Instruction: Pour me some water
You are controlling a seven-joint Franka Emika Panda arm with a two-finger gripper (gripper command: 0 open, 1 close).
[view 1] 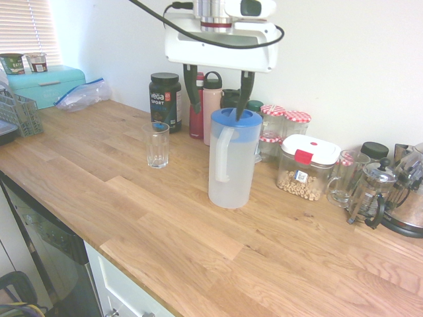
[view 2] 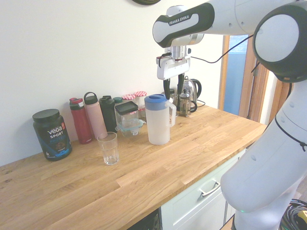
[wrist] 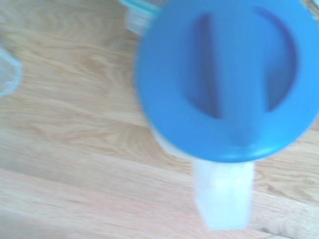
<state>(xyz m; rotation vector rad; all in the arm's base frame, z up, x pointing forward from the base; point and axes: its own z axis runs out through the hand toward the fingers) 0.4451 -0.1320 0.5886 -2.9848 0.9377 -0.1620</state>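
Note:
A tall translucent white jug (view 1: 231, 162) with a blue lid (view 1: 236, 118) and a white handle (view 1: 222, 155) stands upright on the wooden counter (view 1: 165, 218). The water in it is hard to make out through the cloudy wall. My gripper (view 1: 219, 111) hangs open just above the lid, both fingers off to one side of the jug's top, touching nothing. The second exterior view shows the gripper (view 2: 173, 98) a little behind and above the jug (view 2: 157, 122). From the wrist the lid (wrist: 227, 79) and handle (wrist: 223, 196) show close below. An empty clear glass (view 1: 157, 145) stands apart to one side.
Along the wall stand a dark Vega Sport tub (view 1: 165, 100), a red bottle (view 1: 196, 115), a pink bottle (view 1: 211, 105), jars with checked lids (view 1: 272, 125), a clear container with a white lid (view 1: 307, 165), a French press (view 1: 371, 191) and a kettle (view 1: 410, 205). A teal bread box (view 1: 46, 82) sits far off.

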